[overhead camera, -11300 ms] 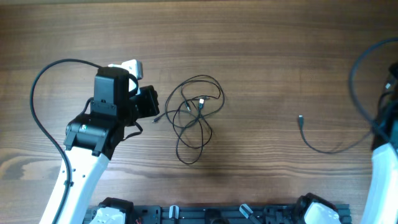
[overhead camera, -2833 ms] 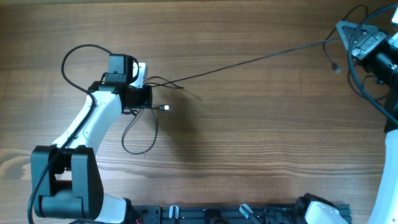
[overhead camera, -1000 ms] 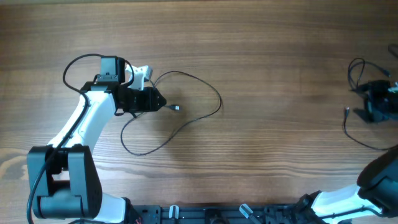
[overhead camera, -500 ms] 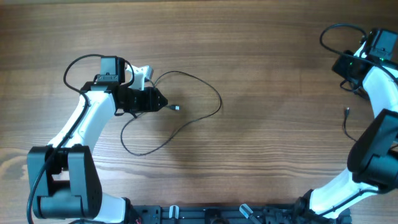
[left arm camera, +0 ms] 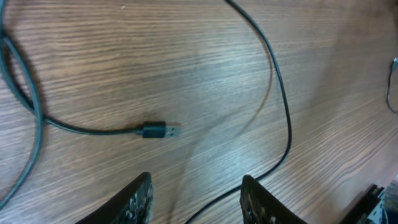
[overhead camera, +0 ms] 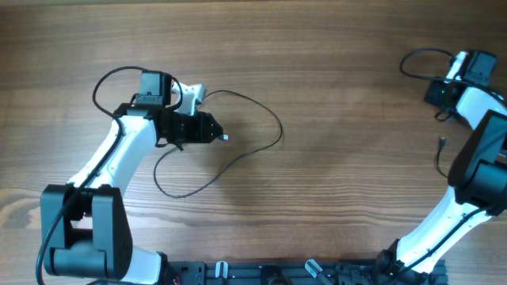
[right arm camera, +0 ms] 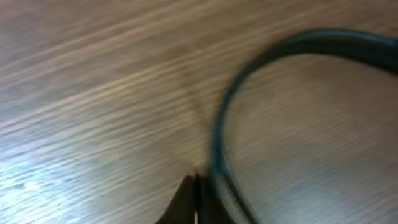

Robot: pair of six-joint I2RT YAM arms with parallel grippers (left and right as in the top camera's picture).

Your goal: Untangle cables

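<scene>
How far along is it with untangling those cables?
Mostly done, it seems: one cable lies in a single open loop by the left claw, the other cable sits apart at the far right. Nothing is in hand on the left; that claw is open and empty near the plug. The right claw looks closed, but blur hides whether it grips anything. Left: perhaps straightening the loop.

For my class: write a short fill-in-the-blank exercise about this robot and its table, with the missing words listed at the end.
1. The left claw is ___, gripping nothing.
2. Seen from overhead, the thin black looped cable lies nearest the ___ arm.
3. Its small metal-tipped connector rests on the brown table, which is made of ___.
Missing words: open; left; wood.
</scene>
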